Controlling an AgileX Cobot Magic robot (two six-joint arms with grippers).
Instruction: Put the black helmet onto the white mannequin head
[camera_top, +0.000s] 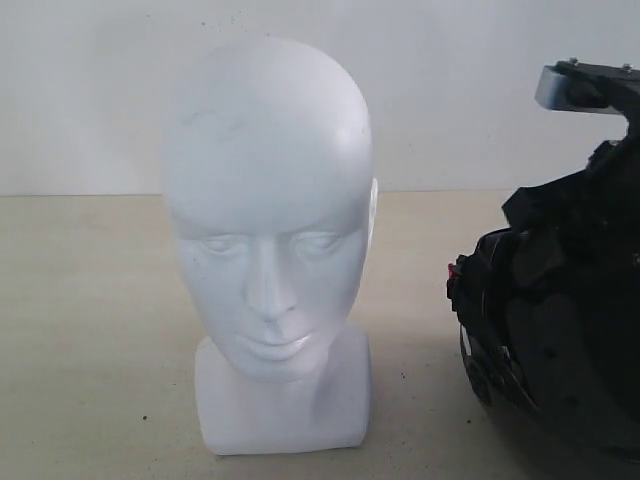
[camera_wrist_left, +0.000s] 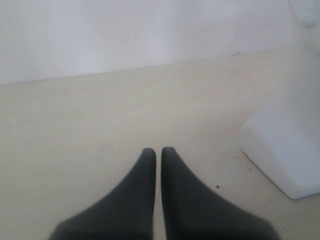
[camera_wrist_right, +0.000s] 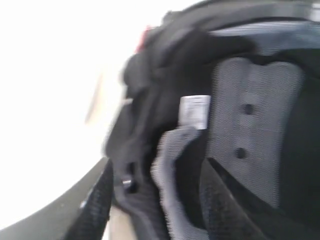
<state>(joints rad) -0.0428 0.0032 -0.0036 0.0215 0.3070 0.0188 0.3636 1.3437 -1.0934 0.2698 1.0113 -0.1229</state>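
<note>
The white mannequin head (camera_top: 268, 220) stands upright on the pale table (camera_top: 90, 330), close to the middle of the exterior view, with its face turned toward that camera. Faint dark scuffs cross its forehead, and its head is bare. A plain white wall (camera_top: 100, 90) rises behind it.

The black helmet (camera_top: 540, 340) is at the right edge of the same view, apart from the head and lower than its crown. Its open side is turned toward the head, and a small red tab (camera_top: 453, 268) shows on the rim. Its lower part is cut off by the frame, so it is unclear whether it touches the table. The black arm sits above and behind it, under a grey bracket (camera_top: 575, 88).

The right gripper (camera_wrist_right: 157, 162) pinches the helmet's side. Its fingers are set wide, one outside the shell and one inside against the grey padding (camera_wrist_right: 255, 115). A white label (camera_wrist_right: 195, 111) shows on the lining. This close view is blurred.

The left gripper (camera_wrist_left: 158, 150) hangs low over the bare table, its fingers pressed almost together with nothing between them. The head's squarish base is near it, not touching.
</note>
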